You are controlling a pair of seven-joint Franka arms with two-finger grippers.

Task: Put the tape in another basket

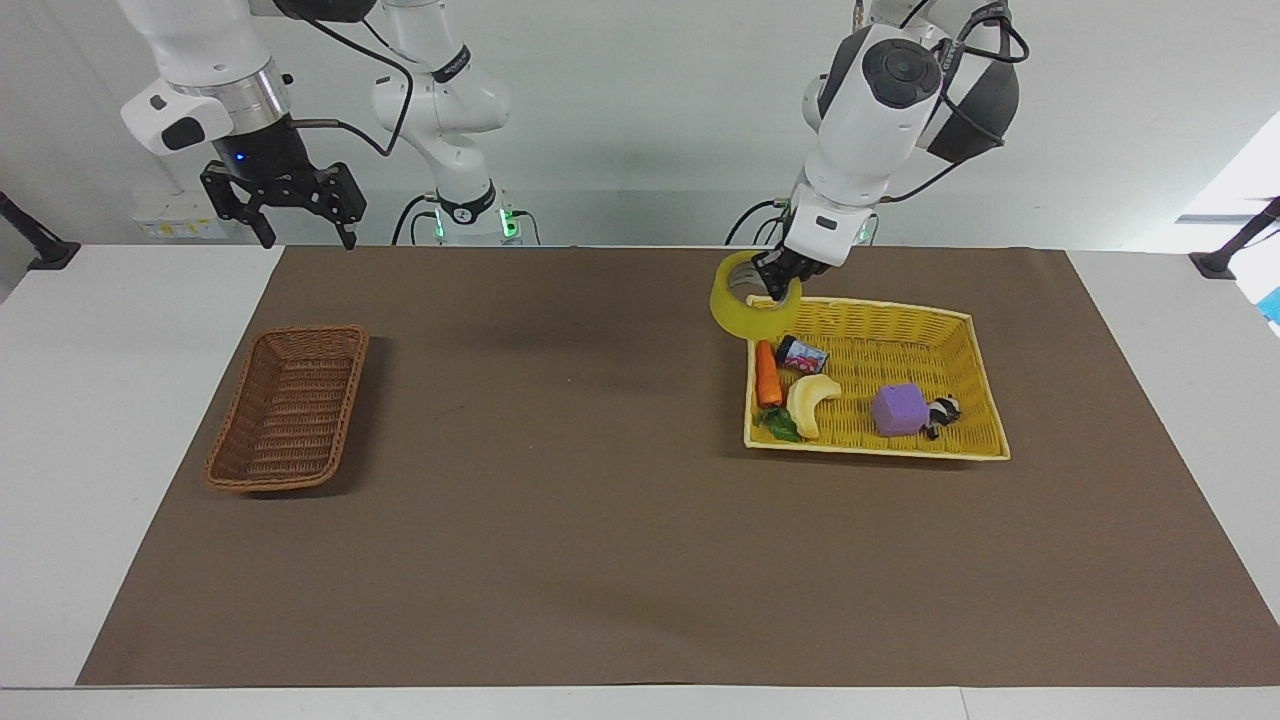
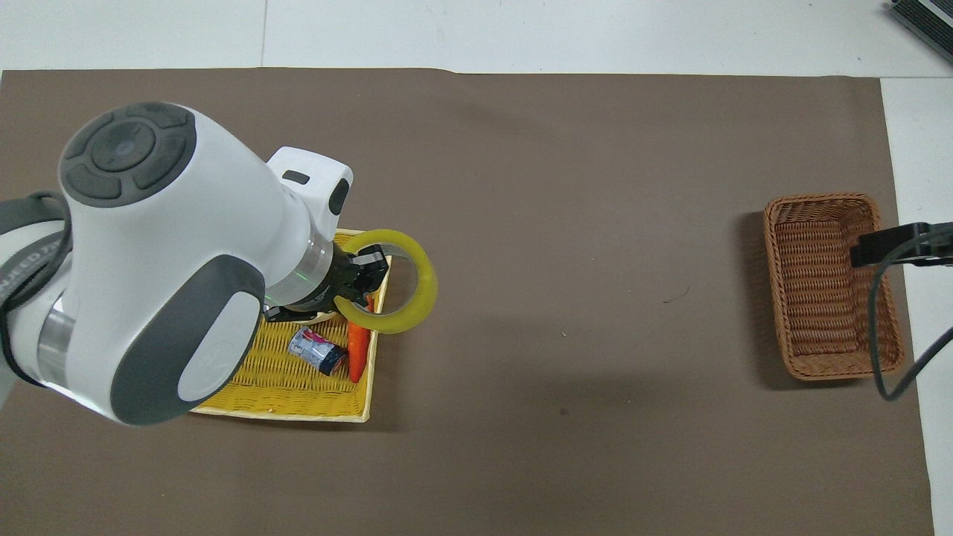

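Tape: a yellow translucent roll held up in the air, over the side of the yellow basket that lies toward the right arm's end of the table; in the overhead view it overhangs the rim, part over the basket and part over the brown mat.
Left gripper: over that same side of the yellow basket, fingers pinched on the wall of the tape, one inside the ring and one outside.
Left arm: reaches down from its base, and in the overhead view its body hides much of the yellow basket.
Right gripper: waits high above the table edge at the right arm's end, jaws spread wide and holding nothing.
Brown basket: on the mat, well apart from the yellow basket, toward the right arm's end of the table; nothing lies in it.
In the yellow basket: a carrot along the wall toward the right arm's end, a small can beside it, a pale banana, and a purple block.
Small black-and-white thing: touches the purple block on the side toward the left arm's end; it is perhaps a toy figure, too small to tell.
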